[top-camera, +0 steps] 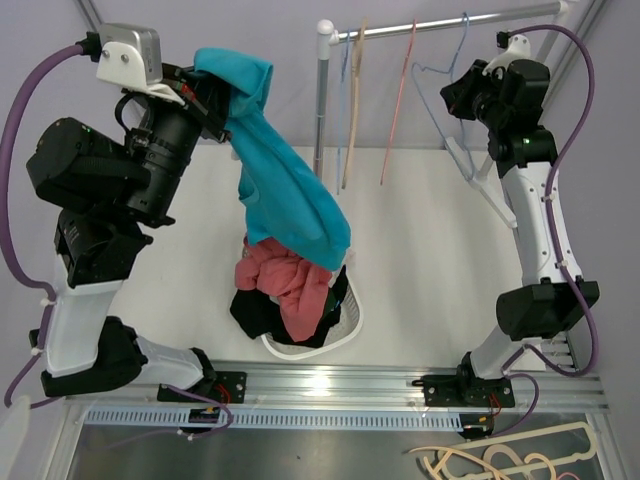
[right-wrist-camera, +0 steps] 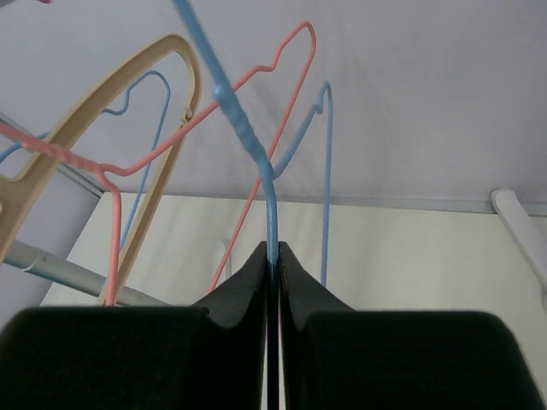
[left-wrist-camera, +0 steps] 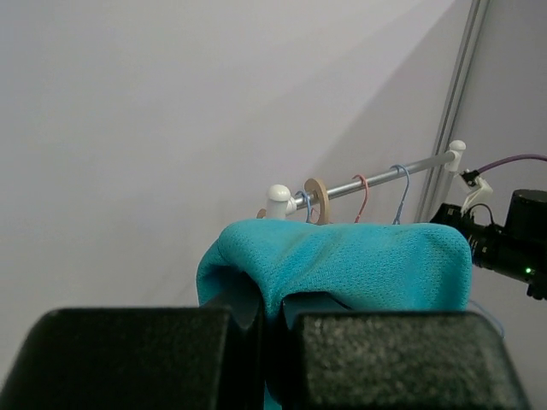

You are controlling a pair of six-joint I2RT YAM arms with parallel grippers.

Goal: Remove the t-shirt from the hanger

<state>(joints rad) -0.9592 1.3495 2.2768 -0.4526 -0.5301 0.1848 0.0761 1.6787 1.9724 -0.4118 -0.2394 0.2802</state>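
The left fingers [left-wrist-camera: 261, 316] are closed on a fold of the teal t-shirt [left-wrist-camera: 342, 265]. The shirt is held high at the far left and hangs down over the laundry basket [top-camera: 345, 338] on the worktop [top-camera: 430, 260]. The right fingers [right-wrist-camera: 263, 269] are pinched shut on the wire of the blue hanger [right-wrist-camera: 248, 137], by the rail [top-camera: 430, 24] at the far right. Whether its hook sits on the rail is not clearly shown. No cloth is seen on that hanger, so the removal is judged done. Only setting the shirt down seems left.

Black-and-white left arm [top-camera: 95, 180] and right arm [top-camera: 535, 215], looping purple cables [top-camera: 48, 64], white wrist camera housings [top-camera: 130, 50], green lights [top-camera: 88, 128]
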